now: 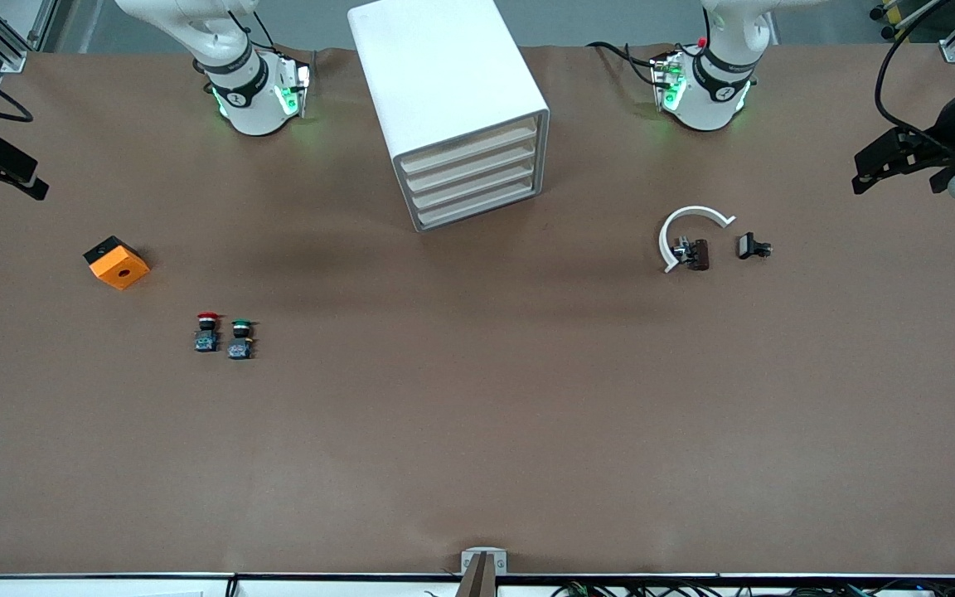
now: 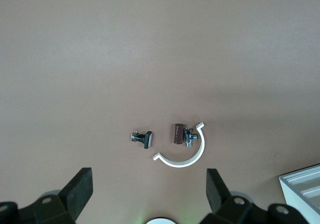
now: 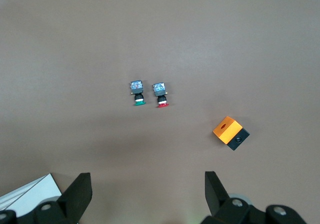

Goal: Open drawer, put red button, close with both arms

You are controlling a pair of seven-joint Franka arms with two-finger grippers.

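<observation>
Two hands open — red button (image 1: 207, 331) untouched.

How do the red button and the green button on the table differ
The red button has a red cap; the green button has a green one. The red button lies toward the right arm's end, slightly farther from the front camera. Both share black bodies and bluish-grey bases, lying side by side.

Matt brown table covering (image 1: 477, 414), glossy white plastic drawer cabinet (image 1: 444, 75), shiny orange plastic block (image 1: 118, 266).
</observation>
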